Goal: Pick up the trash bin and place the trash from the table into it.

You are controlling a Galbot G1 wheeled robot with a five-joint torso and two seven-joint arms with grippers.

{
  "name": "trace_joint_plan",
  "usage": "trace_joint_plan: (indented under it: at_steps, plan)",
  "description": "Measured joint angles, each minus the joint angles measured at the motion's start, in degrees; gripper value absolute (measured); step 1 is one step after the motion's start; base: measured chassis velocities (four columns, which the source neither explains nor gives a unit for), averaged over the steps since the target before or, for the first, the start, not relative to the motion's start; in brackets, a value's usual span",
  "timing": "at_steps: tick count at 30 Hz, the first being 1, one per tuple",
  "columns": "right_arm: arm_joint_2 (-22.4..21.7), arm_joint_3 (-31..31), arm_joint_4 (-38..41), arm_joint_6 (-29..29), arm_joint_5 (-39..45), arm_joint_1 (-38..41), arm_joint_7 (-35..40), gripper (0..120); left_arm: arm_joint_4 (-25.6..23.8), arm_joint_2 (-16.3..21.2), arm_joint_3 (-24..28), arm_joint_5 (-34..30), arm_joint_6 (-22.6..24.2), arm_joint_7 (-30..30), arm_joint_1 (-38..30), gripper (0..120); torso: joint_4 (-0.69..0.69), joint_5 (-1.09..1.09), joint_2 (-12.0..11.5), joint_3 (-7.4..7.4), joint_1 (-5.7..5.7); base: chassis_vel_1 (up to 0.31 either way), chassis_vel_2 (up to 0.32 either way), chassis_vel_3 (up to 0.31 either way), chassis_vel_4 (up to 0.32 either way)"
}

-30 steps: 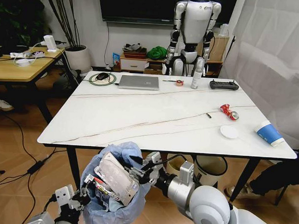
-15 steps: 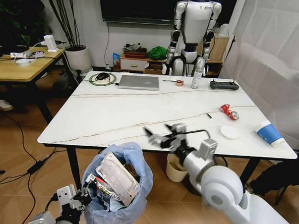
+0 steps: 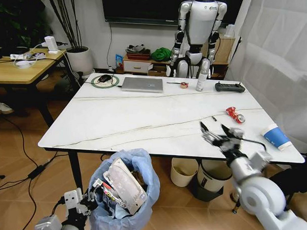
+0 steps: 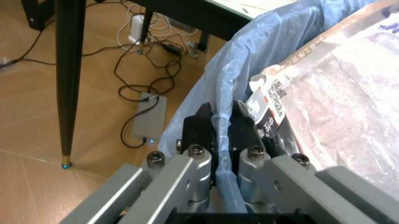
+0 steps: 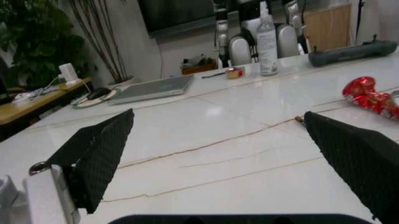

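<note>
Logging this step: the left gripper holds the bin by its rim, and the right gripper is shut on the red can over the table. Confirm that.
One mistake: the right gripper is open and empty over the table, as the right wrist view shows; the can lies beyond it. The left gripper does hold the bin by its rim.

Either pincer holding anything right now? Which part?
The left pincer is shut on the trash bin, clamping its bag-lined rim. The right pincer is open above the table, holding nothing.

Light-blue crinkly plastic-lined trash bin point(image 3: 131, 195), white marble-look table point(image 3: 143, 119) with thin dark veins, crushed red can point(image 3: 235, 115), blue paper cup point(image 3: 277, 137).
</note>
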Motion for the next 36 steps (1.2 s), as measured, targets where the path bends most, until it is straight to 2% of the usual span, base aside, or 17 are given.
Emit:
trace_joint_plan:
  at_steps: [4, 6, 12, 36]
  plan:
    - [3.83, 2.98, 1.41, 0.67, -3.60, -5.06, -2.15, 100, 0.56, 0.32, 0.61, -0.17, -0.14, 0.36, -0.08, 0, 0.00, 0.00, 0.00, 0.00, 0.00, 0.000, 0.000, 0.000, 0.000]
    - [6.51, 3.73, 1.65, 0.98, -4.69, -6.36, -2.80, 100, 0.65, 0.57, 0.63, -0.38, -0.30, 0.62, 0.01, 0, -0.01, 0.02, 0.00, 0.00, 0.00, 0.000, 0.000, 0.000, 0.000]
    - [10.59, 4.31, 1.93, 1.90, -5.76, -7.95, -3.96, 100, 0.67, 0.70, 0.48, -0.64, -0.72, 1.05, 0.34, 0, 0.01, 0.00, 0.00, 0.00, 0.00, 0.000, 0.000, 0.000, 0.000]
    - [12.07, 5.73, 3.39, 2.63, -5.18, -10.29, -5.08, 100, 0.42, 0.39, 0.75, -0.73, -1.11, 1.37, 0.74, 0, 0.00, 0.00, 0.00, 0.01, 0.00, -0.017, -0.020, 0.019, 0.019]
